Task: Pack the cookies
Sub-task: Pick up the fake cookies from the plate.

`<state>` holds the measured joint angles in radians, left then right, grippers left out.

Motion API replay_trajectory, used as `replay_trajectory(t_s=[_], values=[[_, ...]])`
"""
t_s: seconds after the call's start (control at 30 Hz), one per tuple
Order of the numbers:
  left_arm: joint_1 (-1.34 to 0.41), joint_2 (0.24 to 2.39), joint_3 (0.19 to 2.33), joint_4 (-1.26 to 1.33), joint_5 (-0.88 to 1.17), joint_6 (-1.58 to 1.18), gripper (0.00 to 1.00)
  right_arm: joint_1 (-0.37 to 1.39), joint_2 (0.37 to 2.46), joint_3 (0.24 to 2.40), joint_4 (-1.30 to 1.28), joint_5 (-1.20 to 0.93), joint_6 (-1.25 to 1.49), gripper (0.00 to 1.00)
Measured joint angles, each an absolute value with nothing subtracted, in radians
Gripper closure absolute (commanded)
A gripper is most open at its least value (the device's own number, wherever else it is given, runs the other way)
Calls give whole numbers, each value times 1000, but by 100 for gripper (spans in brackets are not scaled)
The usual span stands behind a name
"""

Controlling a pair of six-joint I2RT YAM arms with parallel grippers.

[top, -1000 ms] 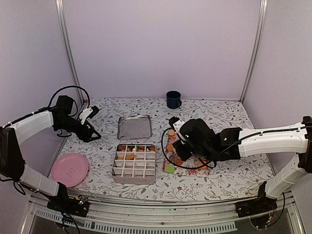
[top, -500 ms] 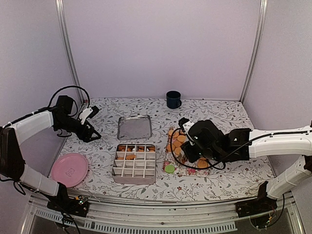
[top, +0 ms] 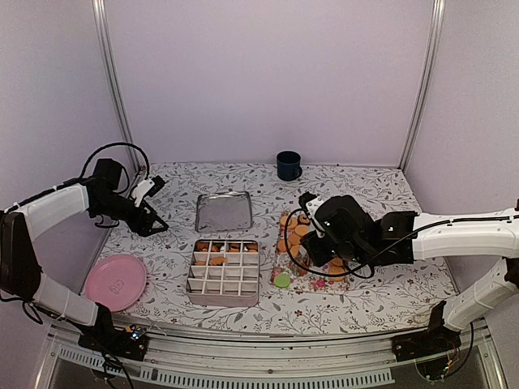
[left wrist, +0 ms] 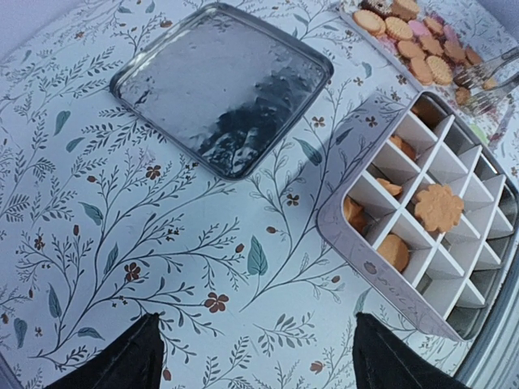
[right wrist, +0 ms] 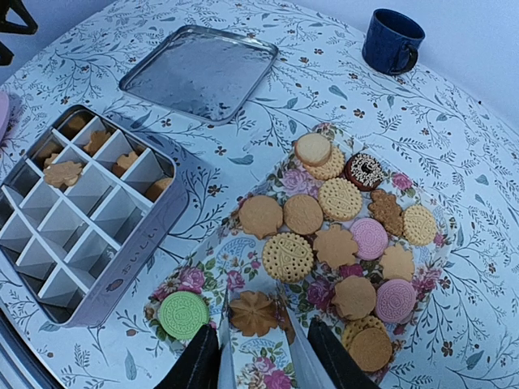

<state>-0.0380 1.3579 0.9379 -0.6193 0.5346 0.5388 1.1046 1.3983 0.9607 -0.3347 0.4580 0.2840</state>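
Note:
Many cookies (right wrist: 340,235) lie on a floral tray (right wrist: 243,253) right of a divided tin box (right wrist: 81,211), whose far cells hold a few cookies (left wrist: 439,207). My right gripper (right wrist: 263,356) is shut on metal tongs (right wrist: 225,324). The tong arms reach down on either side of a brown flower-shaped cookie (right wrist: 254,314) at the tray's near end and touch its edges. I cannot tell whether it is lifted. A green cookie (right wrist: 183,314) lies just left of it. My left gripper (left wrist: 259,356) hangs open over bare tablecloth, left of the box (top: 223,271), holding nothing.
The tin's flat metal lid (top: 224,211) lies behind the box. A dark blue mug (top: 288,165) stands at the back. A pink plate (top: 116,281) sits near the front left edge. The right arm (top: 422,235) stretches across the right side.
The right gripper has moved a little to the right, still over the near part of the floral tray, and its jaws have narrowed slightly. The left arm has not moved.

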Motion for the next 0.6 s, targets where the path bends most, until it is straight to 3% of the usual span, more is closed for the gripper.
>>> replay_trajectory(t_s=[0.33,0.43,0.6], values=[[-38,1358,944,-620,538,539,19,1079,1405,971,-331,421,263,80],[-38,1358,947,-622,538,539,19,1079,1405,982,-355,413,257,91],[-38,1358,950,-623,540,539,19,1079,1404,1008,-407,405,247,100]])
